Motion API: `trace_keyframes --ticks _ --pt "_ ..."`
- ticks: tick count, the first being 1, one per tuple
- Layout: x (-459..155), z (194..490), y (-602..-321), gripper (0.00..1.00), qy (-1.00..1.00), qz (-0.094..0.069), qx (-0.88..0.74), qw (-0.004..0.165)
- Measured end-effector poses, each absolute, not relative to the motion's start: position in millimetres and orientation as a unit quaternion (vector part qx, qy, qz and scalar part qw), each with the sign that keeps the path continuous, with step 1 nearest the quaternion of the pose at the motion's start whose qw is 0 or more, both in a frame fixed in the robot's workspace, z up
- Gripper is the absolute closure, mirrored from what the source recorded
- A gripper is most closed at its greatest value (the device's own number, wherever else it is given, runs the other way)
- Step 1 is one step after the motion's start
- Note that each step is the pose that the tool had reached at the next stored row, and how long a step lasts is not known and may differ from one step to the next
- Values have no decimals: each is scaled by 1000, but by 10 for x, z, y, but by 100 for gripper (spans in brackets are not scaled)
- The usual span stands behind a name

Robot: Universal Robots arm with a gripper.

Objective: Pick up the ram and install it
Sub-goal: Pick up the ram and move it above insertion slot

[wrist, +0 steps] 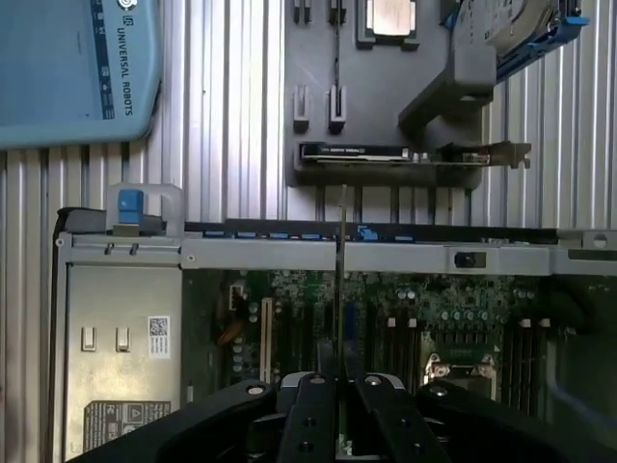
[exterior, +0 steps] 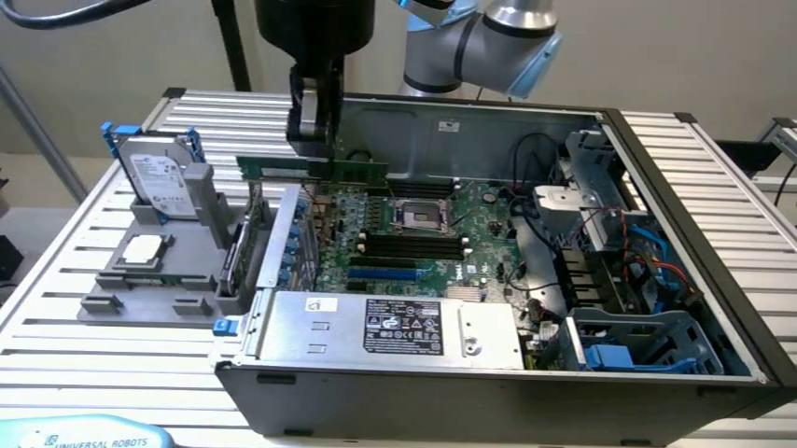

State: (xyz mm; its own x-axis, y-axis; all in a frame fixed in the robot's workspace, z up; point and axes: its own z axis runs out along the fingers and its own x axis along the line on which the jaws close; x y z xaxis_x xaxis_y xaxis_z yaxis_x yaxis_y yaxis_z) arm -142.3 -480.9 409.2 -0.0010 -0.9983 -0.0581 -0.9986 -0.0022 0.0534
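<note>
Exterior view: I read the hand [exterior: 314, 149] as closed on the ram [exterior: 351, 171], gripping its upper edge. The ram hangs level across the left edge of the open computer case [exterior: 498, 387], clear of the memory slots [exterior: 405, 247].

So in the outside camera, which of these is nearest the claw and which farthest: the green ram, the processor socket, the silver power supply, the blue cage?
1. ram: gripped in the claw.
2. processor socket: mid-board, below the ram.
3. power supply: along the case's near wall.
4. blue cage: near corner, on the exterior view's right.
</note>
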Motion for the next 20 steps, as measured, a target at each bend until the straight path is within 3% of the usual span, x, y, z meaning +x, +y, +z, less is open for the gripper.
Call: trace_keyframes --ticks 10,20 --pt "-994 4078 -4687 86 706 40 -707 2" --pt "-787 3974 -4382 86 706 40 -707 1"
